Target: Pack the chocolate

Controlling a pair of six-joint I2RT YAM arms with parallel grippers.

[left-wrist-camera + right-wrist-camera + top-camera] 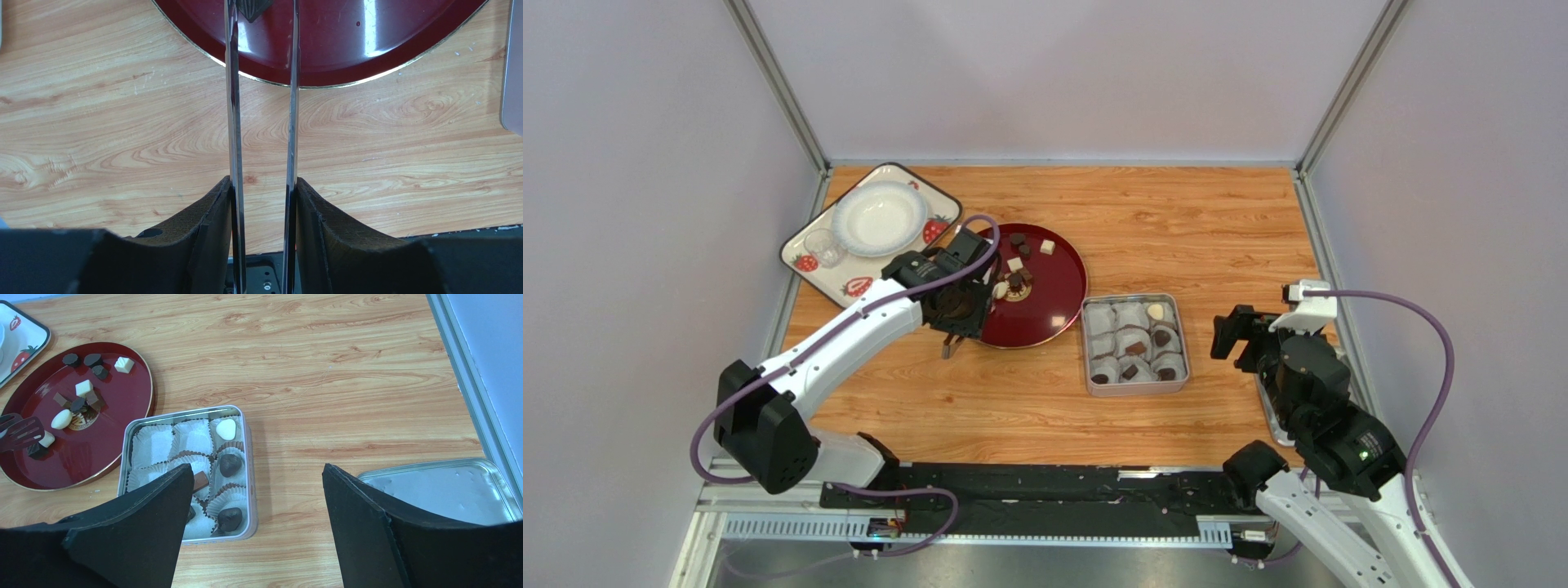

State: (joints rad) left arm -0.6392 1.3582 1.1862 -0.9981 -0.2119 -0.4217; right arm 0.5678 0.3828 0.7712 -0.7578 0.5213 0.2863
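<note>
The chocolate lies as several small dark and white pieces (1017,276) on a round dark red plate (1063,288), also seen in the right wrist view (80,398). A square grey tin (1090,368) of white paper cups holds several pieces (230,465), mostly dark and one white. My left gripper (955,321) is at the plate's near left edge and is shut on metal tongs (232,92). The tong tips (18,432) reach over the plate next to a white piece (60,419). My right gripper (1241,333) is open and empty, right of the tin (248,471).
A grey tin lid (442,490) lies flat at the right edge of the table, under my right arm. A tray with a strawberry pattern (805,255) holding a white bowl (876,218) sits at the back left. Grey walls enclose the table.
</note>
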